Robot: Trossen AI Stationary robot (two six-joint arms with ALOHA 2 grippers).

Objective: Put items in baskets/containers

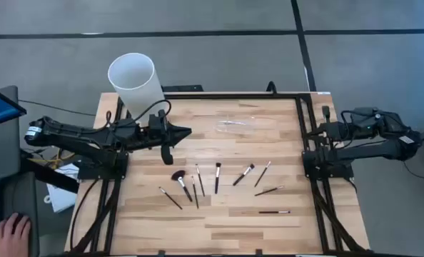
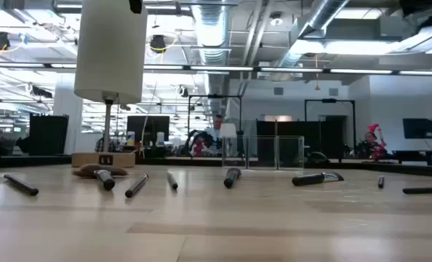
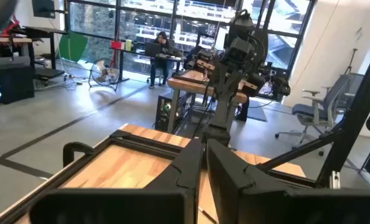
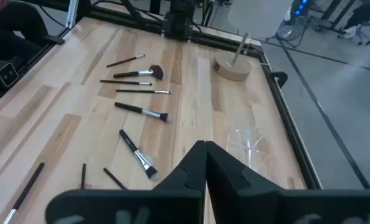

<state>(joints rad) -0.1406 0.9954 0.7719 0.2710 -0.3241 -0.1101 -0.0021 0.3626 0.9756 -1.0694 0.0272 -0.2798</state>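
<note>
Nine makeup brushes (image 1: 218, 177) can be counted from above, all lying flat on the wooden table (image 1: 140, 228): five in a loose fan at the middle, among them the fan-head brush (image 1: 181, 182), three angled to their right, and one brush (image 1: 274, 212) lying apart nearer the front edge. None touches another as far as the overhead view shows. One clear acrylic holder (image 1: 235, 125) stands toward the far side of the table, well apart from the brushes and holding none; the low view shows it (image 2: 276, 153) upright behind the row of handles.

One white cylinder (image 1: 135, 82) on a wooden base rises at the far left corner. The left gripper (image 1: 185, 132) hangs over the table's far left part, beside the cylinder, its fingers (image 3: 194, 165) pressed together and holding nothing. The right gripper (image 4: 205, 163) waits at the table's right edge, its fingers likewise closed and holding nothing.

A black frame (image 1: 301, 118) borders the table. Bare wood lies open between holder and brushes, and along the front edge. A person's hand (image 1: 12, 234) rests off the table at lower left.
</note>
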